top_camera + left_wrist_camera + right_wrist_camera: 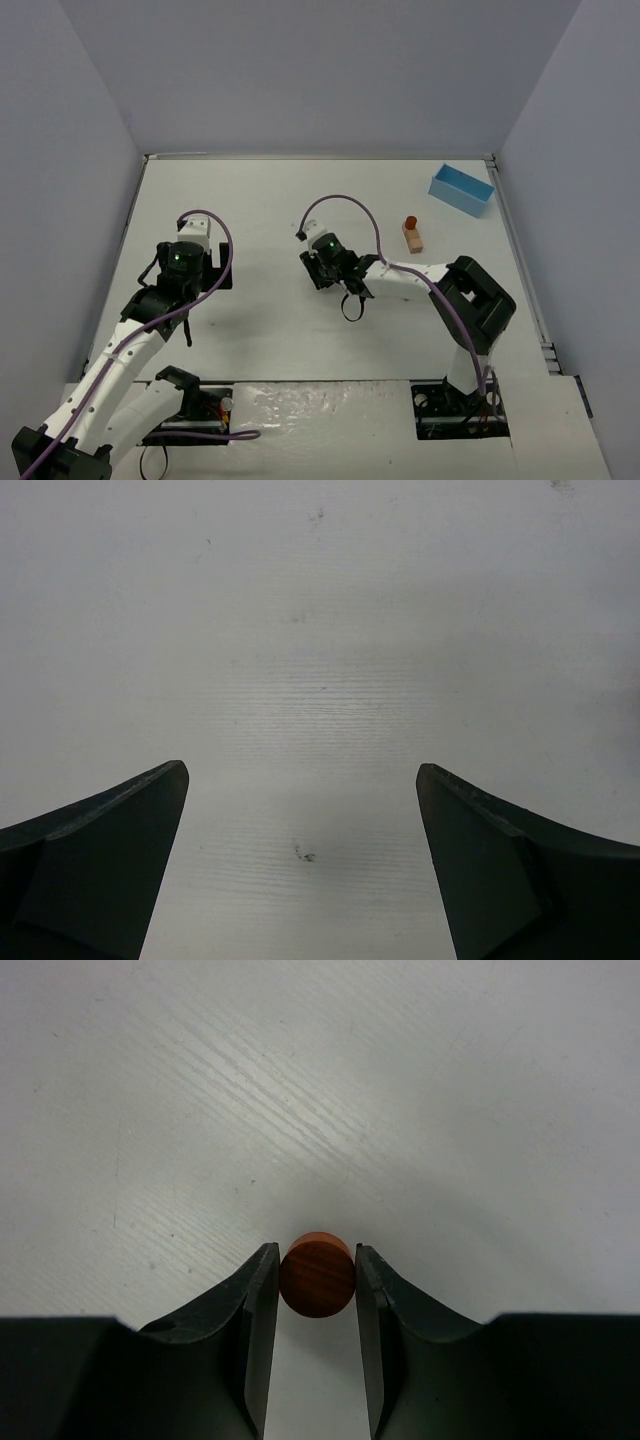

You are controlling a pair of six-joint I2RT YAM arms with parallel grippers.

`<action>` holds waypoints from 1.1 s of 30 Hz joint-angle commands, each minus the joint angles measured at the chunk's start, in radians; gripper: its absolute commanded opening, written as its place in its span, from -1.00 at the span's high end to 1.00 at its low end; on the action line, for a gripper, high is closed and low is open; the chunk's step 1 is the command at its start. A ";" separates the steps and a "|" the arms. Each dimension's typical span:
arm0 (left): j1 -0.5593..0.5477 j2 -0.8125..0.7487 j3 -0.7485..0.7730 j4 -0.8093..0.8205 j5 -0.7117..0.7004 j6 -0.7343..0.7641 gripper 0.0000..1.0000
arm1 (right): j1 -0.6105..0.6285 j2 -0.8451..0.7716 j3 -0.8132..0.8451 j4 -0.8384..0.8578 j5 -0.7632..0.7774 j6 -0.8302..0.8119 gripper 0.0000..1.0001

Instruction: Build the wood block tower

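A small stack of wooden blocks [412, 236] stands at the back right of the table, a tan block with a reddish round piece on top. My right gripper [315, 1252] is shut on a reddish-brown round wooden block [317, 1276], both fingers touching its sides just above the table. In the top view my right gripper [322, 268] is near the table's middle, left of the stack, and it hides the round block. Over bare table at the left, my left gripper [302, 768] stands wide open with nothing between its fingers; in the top view the left gripper [190, 240] points away from me.
A light blue rectangular box [461, 189] sits at the back right corner, behind the stack. White walls enclose the table [260, 200] on three sides. Purple cables loop over both arms.
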 commanded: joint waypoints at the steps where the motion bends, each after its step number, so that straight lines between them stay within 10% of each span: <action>1: 0.001 -0.009 0.060 0.020 0.008 0.019 -0.94 | -0.065 -0.172 0.113 -0.080 0.073 -0.013 1.00; 17: 0.001 0.002 0.064 0.026 0.017 0.028 -0.94 | -0.600 -0.213 0.266 -0.209 -0.056 -0.081 1.00; 33: 0.004 0.031 0.072 0.036 -0.003 0.046 -0.94 | -0.703 -0.050 0.322 -0.225 -0.120 -0.115 1.00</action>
